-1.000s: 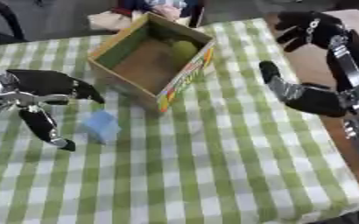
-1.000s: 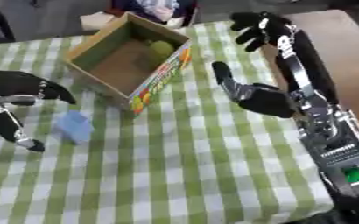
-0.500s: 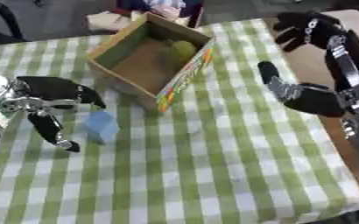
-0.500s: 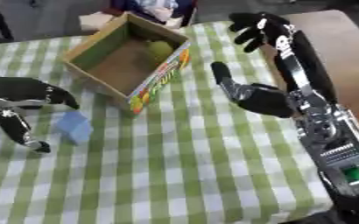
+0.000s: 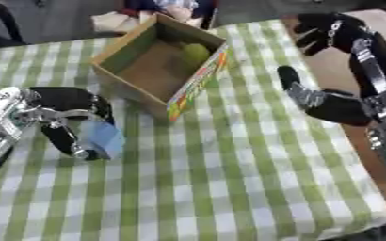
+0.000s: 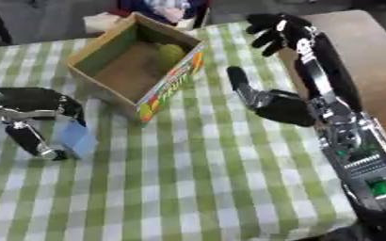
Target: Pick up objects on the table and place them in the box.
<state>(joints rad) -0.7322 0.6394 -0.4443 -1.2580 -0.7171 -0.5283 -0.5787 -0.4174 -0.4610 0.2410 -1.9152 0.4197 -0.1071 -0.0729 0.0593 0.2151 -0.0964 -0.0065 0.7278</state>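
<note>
Two robot hands over green checked tablecloth (image 5: 229, 179), left hand (image 5: 60, 117) curled around pale blue block (image 5: 106, 138), cardboard box (image 5: 159, 59) beyond it holding green fruit (image 5: 194, 52), right hand (image 6: 270, 103) spread, empty, right of box.

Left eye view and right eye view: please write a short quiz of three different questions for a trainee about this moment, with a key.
1. True or false: the left hand has its fingers and thumb around the light blue block.
2. Multiple choice: what already lies inside the cardboard box? A) a yellow-green round object, B) a red cup, C) nothing.
3. Short answer: how does the right hand stand, and does it hold anything?

Key
1. True. The fingers curve over the block and the thumb is on its near side, on the checked tablecloth.
2. A. The yellow-green object lies in the right corner of the box.
3. It is open, beside the box, and holds nothing.
</note>
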